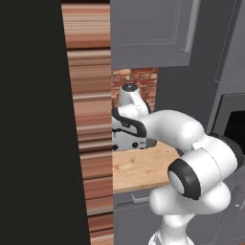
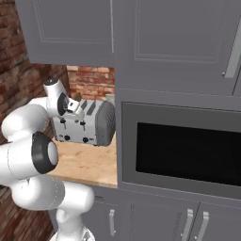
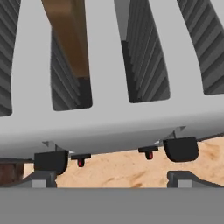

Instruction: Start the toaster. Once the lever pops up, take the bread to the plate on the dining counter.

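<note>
**Lever approach above the toaster front, jaws spread**

Shown from the hand view: toaster (image 3: pixel 109 118) top seen from close above, slots running toward 12 o'clock, front edge crossing the frame at about 6 o'clock. Bread (image 3: pixel 68 39) standing in the slot at 11 o'clock, brown with a darker edge, sunk among the slot's ribs. Two black levers (image 3: pixel 180 148) hanging off the front face, one at 4 o'clock, one at 8 o'clock; small dark knobs with red tips between them. Wooden counter (image 3: pixel 127 170) visible below the front edge.

Gripper (image 3: pixel 111 179) spread wide, empty, fingertips (image 3: pixel 186 178) at 5 and 7 o'clock, each just below a lever and apart from it as far as can be judged.

Seen from the right base view: toaster (image 2: pixel 87 123) on the counter at 9 o'clock of the black oven window (image 2: pixel 188 153), hand poised over its near top corner.

Step judged in hand: pressing down the lever serving the loaded slot, likely the 8 o'clock one. Best done by shifting toward 8 o'clock until one fingertip sits squarely over that lever, then pushing straight down along the front face to full travel. Risks: sliding off the small lever, catching a knob, or pressing the 4 o'clock lever instead.
</note>
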Robot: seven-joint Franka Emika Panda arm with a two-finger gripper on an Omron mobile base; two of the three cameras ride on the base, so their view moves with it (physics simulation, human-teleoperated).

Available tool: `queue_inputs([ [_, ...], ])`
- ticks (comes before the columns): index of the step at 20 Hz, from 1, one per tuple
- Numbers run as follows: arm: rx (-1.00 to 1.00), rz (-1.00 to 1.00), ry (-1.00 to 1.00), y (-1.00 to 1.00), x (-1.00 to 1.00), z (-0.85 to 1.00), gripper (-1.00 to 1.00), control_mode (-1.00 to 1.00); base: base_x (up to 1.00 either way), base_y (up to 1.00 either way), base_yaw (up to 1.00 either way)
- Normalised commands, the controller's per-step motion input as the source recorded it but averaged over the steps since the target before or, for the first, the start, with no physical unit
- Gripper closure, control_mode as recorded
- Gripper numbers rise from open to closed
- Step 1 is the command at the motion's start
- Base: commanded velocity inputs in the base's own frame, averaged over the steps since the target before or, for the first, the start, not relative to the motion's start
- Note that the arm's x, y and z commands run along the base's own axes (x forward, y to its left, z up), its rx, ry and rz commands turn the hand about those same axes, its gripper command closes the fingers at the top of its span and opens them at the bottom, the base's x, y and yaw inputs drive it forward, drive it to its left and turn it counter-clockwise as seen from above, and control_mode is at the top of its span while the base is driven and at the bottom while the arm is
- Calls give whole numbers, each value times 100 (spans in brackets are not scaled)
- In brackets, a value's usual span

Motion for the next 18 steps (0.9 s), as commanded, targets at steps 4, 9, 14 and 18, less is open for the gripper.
queue_inputs([
  [4, 0, 0, 0, 0, 13, -9, -100, -100, 0, 0, 0],
  [9, 0, 0, 0, 1, 8, -9, -100, -100, 0, 0, 0],
  [14, 0, 0, 0, 0, 2, -4, -100, -100, 0, 0, 0],
  [18, 0, 0, 0, 0, 0, 0, -100, -100, 0, 0, 0],
])
